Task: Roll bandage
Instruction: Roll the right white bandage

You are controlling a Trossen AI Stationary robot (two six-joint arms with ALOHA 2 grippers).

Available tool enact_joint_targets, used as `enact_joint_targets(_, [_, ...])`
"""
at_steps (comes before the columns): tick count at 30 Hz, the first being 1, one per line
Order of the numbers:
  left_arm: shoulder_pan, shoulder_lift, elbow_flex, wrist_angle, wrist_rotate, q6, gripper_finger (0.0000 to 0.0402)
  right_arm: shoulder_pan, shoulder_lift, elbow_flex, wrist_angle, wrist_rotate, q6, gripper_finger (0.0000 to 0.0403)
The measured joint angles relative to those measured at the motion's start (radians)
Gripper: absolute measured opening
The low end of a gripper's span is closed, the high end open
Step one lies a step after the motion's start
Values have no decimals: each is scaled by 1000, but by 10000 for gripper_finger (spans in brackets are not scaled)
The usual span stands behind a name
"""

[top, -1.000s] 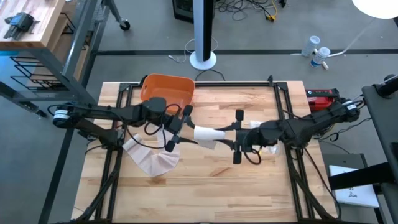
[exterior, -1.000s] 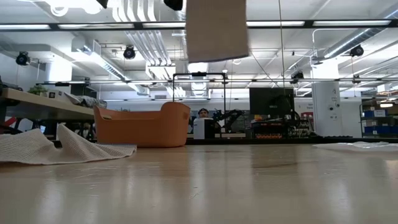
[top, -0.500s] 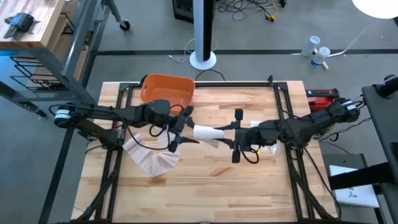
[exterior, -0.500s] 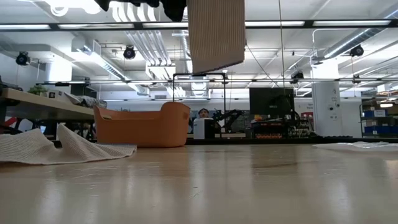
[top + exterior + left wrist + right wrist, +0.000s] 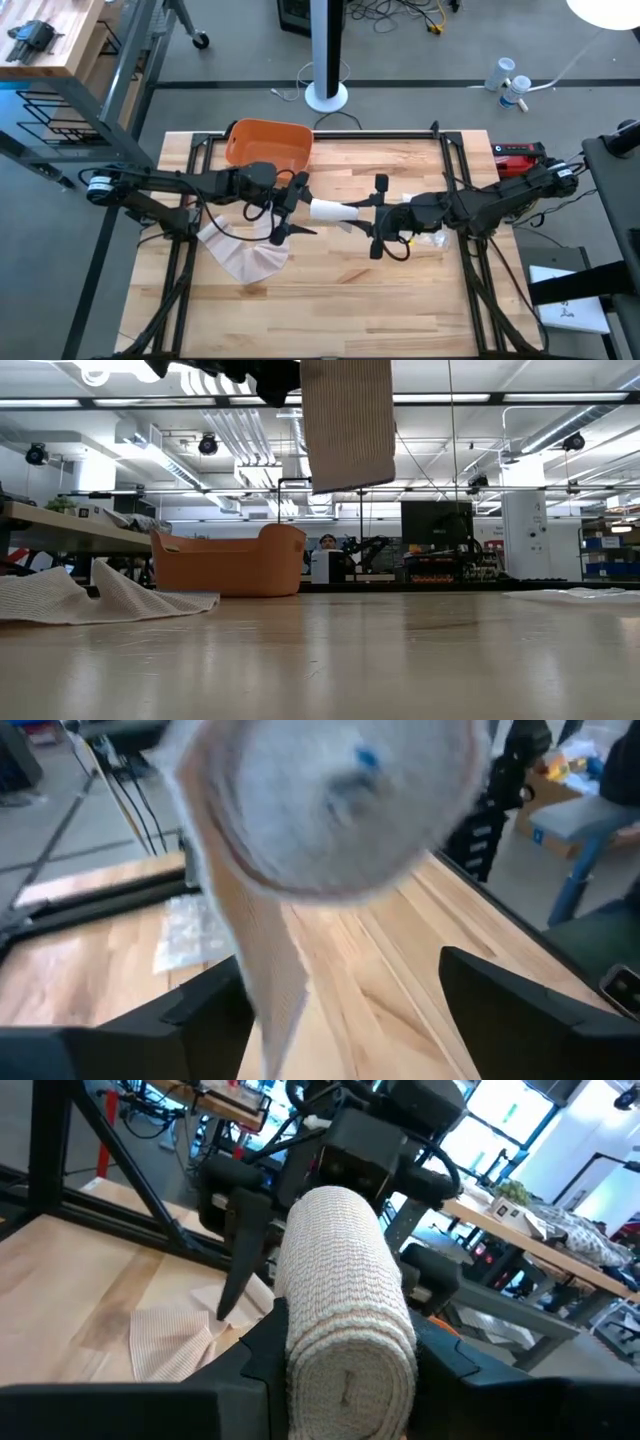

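High view: my two arms meet over the middle of the table (image 5: 330,300), pale wood planks edged by a black frame. My right pincer (image 5: 375,217) is clenched on the bandage roll (image 5: 328,211), which hangs in the air at frame centre, above the boards and not touching them. My left pincer (image 5: 290,205) sits just left of the roll with its fingers spread wide, released, the roll's end pointing between them.

Loose bandage cloth (image 5: 245,257) lies crumpled on the table at lower left of centre. An orange basket (image 5: 268,143) stands at the table's upper edge, left of centre. A clear packet (image 5: 432,238) lies under my right arm. A red device (image 5: 518,155) sits at the table's right edge.

Room: grey floor, a white pole on a round base (image 5: 327,97) beyond the table, cables near the top edge, a wooden bench at upper left.

Low view: a ribbed strip of the bandage hangs from the top of the frame, clear of the tabletop. The basket stands far back on the left, the loose cloth at far left. Behind are ceiling light strips, ducts, a monitor (image 5: 435,525), and a person (image 5: 327,542) seated far off.

Right wrist view: the ribbed roll fills the centre between my fingers.
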Motion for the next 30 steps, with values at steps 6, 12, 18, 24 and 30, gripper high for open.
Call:
enact_joint_targets(6, [0, -42, 0, -37, -1, -42, 269, 0, 0, 0, 36, -14, -42, 121])
enact_joint_targets(12, [-3, -45, 0, -19, -2, -98, 240, 0, -1, 0, 60, -88, -55, 121])
enact_joint_targets(18, [-14, -3, -1, 32, 24, -91, 224, -5, -1, 0, 74, -96, -58, 121])
enact_joint_targets(24, [-13, 7, -1, 87, 24, -75, 220, -3, -1, 0, 85, -180, -45, 121])
enact_joint_targets(30, [-13, 7, -1, 113, 24, -52, 234, -5, -1, 0, 76, -182, -40, 121])
